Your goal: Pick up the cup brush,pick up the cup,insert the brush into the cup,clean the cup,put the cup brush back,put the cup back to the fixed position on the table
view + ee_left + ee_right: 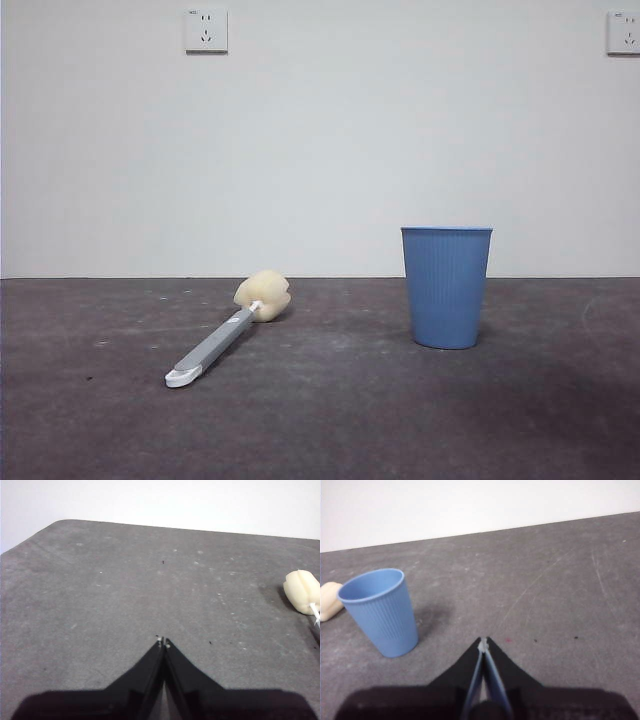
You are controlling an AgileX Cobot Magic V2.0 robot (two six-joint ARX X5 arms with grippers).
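Note:
The cup brush (225,338) lies flat on the table (330,420), left of centre, its cream sponge head (264,295) toward the wall and its white tip toward me. The blue ribbed cup (446,286) stands upright to its right. In the left wrist view my left gripper (163,641) is shut and empty above bare table, with the sponge head (302,591) off to one side. In the right wrist view my right gripper (483,641) is shut and empty, apart from the cup (381,611). Neither arm shows in the front view.
A white wall stands behind the table, with one socket (206,31) high at the left and another (623,32) at the right edge. The table's rounded far corner (60,522) shows in the left wrist view.

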